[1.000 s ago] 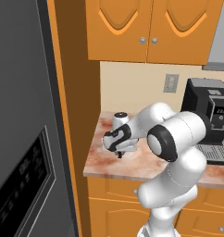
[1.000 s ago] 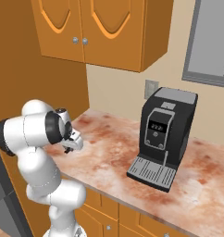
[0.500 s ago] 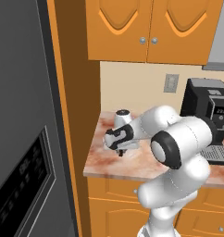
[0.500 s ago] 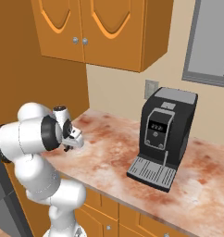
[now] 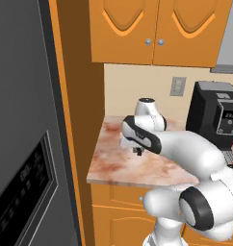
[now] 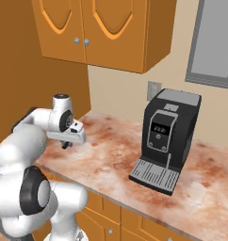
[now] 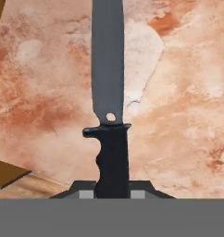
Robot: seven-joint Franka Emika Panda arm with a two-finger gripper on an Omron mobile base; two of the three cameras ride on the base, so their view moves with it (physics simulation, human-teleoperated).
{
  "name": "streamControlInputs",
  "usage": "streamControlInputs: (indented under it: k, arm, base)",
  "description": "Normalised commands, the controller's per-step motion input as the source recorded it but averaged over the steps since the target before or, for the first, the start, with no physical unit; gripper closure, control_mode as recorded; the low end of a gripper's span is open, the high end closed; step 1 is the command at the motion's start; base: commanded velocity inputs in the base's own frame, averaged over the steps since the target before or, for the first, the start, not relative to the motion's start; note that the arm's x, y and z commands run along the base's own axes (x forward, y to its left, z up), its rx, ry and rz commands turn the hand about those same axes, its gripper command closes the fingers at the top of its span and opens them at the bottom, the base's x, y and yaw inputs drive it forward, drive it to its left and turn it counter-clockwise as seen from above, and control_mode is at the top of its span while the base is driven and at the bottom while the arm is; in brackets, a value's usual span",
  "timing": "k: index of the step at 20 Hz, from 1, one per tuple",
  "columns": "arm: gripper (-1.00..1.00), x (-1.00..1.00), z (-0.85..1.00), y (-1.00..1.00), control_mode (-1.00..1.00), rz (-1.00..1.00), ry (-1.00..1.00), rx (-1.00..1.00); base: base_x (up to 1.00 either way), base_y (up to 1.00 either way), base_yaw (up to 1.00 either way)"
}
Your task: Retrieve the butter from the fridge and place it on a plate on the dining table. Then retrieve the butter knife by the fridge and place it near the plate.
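My gripper (image 7: pixel 112 189) is shut on the butter knife (image 7: pixel 108 78), pinching its dark handle while the grey blade points away over the marbled counter (image 7: pixel 178 92). In the left base view the gripper (image 5: pixel 137 150) hangs low over the counter's left part, close to the tall grey fridge (image 5: pixel 22 144). From the right side the gripper (image 6: pixel 65 144) hovers just above the stone near the counter's left end. The knife itself is barely visible below the hand in both base views. Butter, plate and dining table are out of view.
A black coffee machine (image 6: pixel 166 136) stands on the counter (image 6: pixel 116 157) to the right, also at the right edge of the left base view as coffee machine (image 5: pixel 217 120). Orange wall cabinets (image 5: pixel 157 29) hang overhead. An orange panel (image 5: pixel 75 120) separates fridge and counter.
The hand has risen a little with the knife still gripped, and the arm's elbow has swung lower and to the right. The gripper stays shut.
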Motion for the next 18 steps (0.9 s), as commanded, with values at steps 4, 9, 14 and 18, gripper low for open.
streamControlInputs:
  k: [4, 9, 14, 18]
  arm:
    - [1.00, -1.00, 0.58, 0.00, -1.00, 0.02, -0.02, 0.00]
    - [1.00, -0.75, 0.97, -0.03, -1.00, 0.01, -0.01, 0.00]
    - [1.00, -0.88, 0.61, -0.06, -1.00, 0.03, -0.13, -0.02]
    - [1.00, -0.37, 0.17, -0.44, -1.00, 0.00, -0.01, -0.17]
  base:
    - [0.00, 0.00, 0.00]
    - [0.00, 0.00, 0.00]
    - [0.00, 0.00, 0.00]
    - [0.00, 0.00, 0.00]
